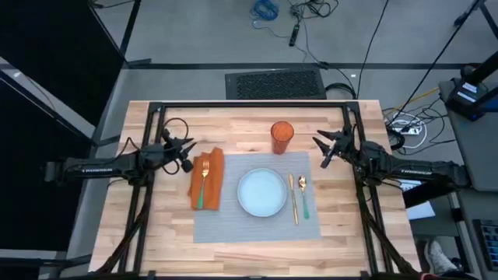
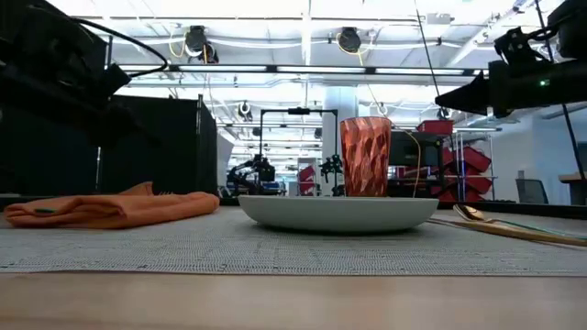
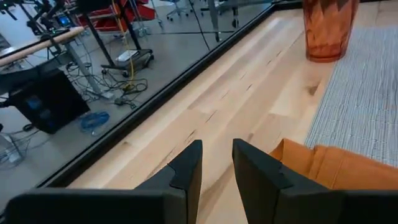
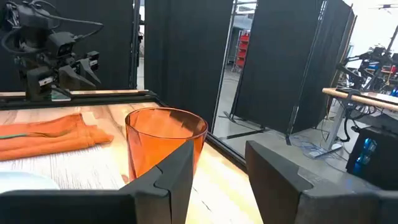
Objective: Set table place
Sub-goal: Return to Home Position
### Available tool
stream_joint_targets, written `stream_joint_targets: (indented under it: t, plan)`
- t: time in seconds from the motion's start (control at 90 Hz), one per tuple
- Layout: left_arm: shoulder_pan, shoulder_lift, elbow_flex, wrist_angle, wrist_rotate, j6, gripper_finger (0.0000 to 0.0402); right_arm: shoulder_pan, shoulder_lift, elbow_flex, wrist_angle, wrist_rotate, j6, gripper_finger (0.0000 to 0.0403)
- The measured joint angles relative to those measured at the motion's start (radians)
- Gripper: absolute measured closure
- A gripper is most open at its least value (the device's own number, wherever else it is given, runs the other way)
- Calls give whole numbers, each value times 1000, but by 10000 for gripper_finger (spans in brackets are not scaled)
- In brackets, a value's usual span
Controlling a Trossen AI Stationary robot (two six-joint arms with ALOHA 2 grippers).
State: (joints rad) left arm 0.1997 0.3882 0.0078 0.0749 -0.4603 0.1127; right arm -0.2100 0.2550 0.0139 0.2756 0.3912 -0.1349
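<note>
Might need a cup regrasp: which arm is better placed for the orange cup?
Right. The right gripper sits open nearest the orange cup, facing it; the left gripper is farther off, beyond the orange napkin.

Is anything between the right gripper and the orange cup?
Nothing visible. The right gripper, open, hangs beside the cup with only bare table between them. The left gripper hangs open by the napkin.

Dark jointed left arm point(image 1: 101, 166) stretched level, reaching inward; black two-finger left pincer point(image 1: 188, 153) raised, fingers point(image 3: 186, 171) apparently only slightly parted. Dark jointed right arm point(image 1: 412, 167) mirrors it; black two-finger right pincer point(image 1: 320, 152) raised, fingers point(image 4: 171, 177) clearly apart.
</note>
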Motion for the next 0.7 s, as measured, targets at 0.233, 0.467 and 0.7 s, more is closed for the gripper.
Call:
stream_joint_targets:
  t: [0.233, 0.467, 0.7]
  plan:
    - [0, 0, 0, -4, 0, -2, 326, 1, 0, 0, -9, 0, 70, 271]
    - [0, 0, 0, -6, 0, -2, 326, 1, 0, 0, -8, 0, 70, 271]
    - [-14, -19, 0, -7, 0, -1, 326, 5, 0, 0, -9, 0, 71, 271]
